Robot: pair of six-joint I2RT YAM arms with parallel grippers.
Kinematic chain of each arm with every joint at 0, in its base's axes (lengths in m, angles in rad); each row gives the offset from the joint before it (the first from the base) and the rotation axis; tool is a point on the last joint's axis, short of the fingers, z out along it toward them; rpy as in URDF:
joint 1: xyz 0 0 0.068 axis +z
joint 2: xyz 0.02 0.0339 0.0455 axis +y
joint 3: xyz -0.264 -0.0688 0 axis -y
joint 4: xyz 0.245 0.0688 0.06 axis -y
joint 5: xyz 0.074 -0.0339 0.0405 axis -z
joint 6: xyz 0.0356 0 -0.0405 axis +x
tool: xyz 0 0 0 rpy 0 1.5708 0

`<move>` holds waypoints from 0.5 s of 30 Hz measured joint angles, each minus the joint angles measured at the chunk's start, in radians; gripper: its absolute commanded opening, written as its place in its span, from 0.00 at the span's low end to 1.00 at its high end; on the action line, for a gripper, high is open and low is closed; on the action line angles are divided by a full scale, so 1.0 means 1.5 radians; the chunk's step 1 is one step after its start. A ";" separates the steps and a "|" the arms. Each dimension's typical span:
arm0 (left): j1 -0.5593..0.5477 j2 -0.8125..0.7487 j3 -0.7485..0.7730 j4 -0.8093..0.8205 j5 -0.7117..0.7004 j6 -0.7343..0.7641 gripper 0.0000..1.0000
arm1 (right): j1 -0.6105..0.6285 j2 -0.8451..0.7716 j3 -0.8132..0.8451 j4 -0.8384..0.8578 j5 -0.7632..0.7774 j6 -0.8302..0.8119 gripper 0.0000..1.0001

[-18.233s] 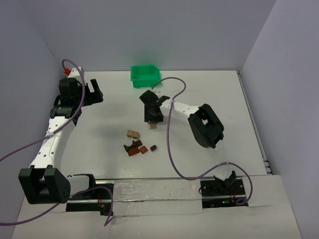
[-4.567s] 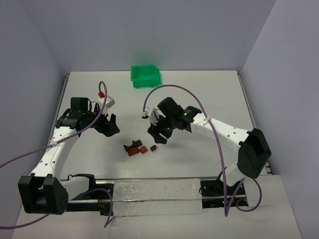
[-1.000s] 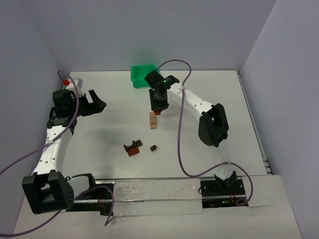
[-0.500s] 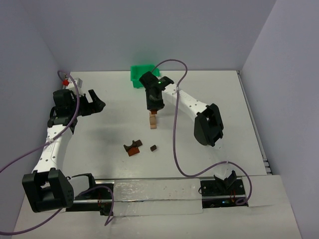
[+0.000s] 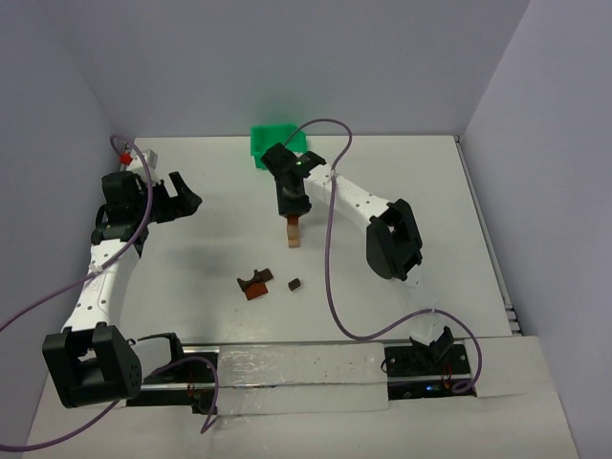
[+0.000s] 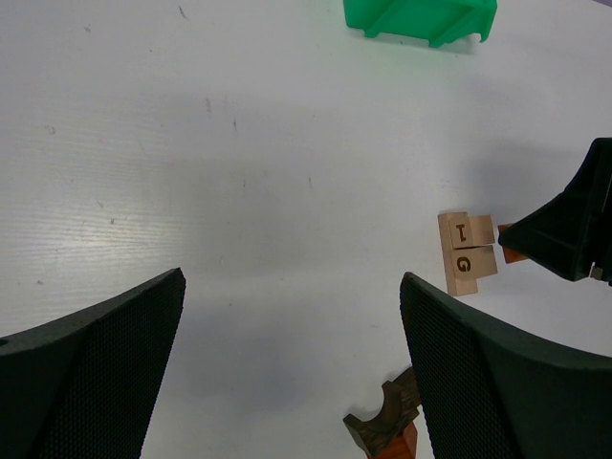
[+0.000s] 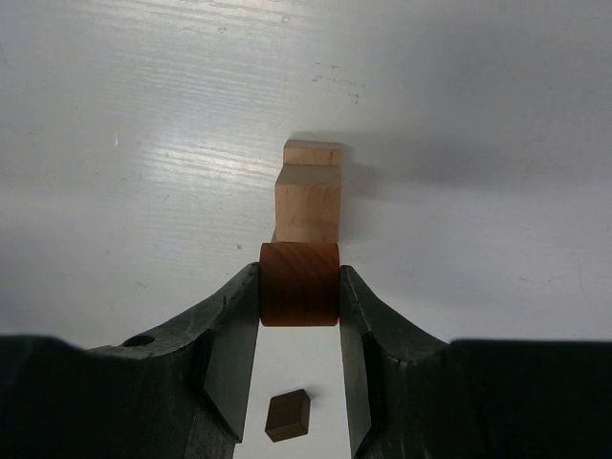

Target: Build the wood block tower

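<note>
Tan wood block tower (image 7: 308, 196) stands just under the right pincer (image 7: 299, 287), which grips a reddish-brown cube (image 7: 299, 284) to stack; left pincer (image 6: 292, 279) gapes.

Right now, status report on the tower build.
Left tool open, empty. Right tool shut on reddish-brown wooden block, over light tan wooden block stack. Dark brown arch piece, small dark cube lie clear of it.

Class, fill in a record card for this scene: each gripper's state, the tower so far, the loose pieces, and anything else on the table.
right gripper: shut on reddish-brown block, held over the tan stack; contact cannot be told
left gripper: open, empty, off to the left
tower so far: at least three light tan blocks
loose pieces: arch piece and dark cube, lying on the table
other: green bin at far edge
</note>
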 measured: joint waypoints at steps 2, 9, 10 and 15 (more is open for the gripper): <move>0.000 0.000 0.000 0.000 0.000 0.000 0.99 | 0.000 0.004 0.004 0.000 0.003 0.000 0.11; 0.000 0.003 0.000 0.000 0.000 0.000 0.99 | 0.001 0.025 0.011 -0.001 0.007 0.003 0.11; 0.000 0.004 0.000 0.000 0.000 0.000 0.99 | 0.001 0.028 0.012 0.000 0.007 0.003 0.11; 0.000 0.006 0.000 0.000 -0.001 0.000 0.99 | 0.001 0.036 0.012 -0.001 0.007 0.003 0.13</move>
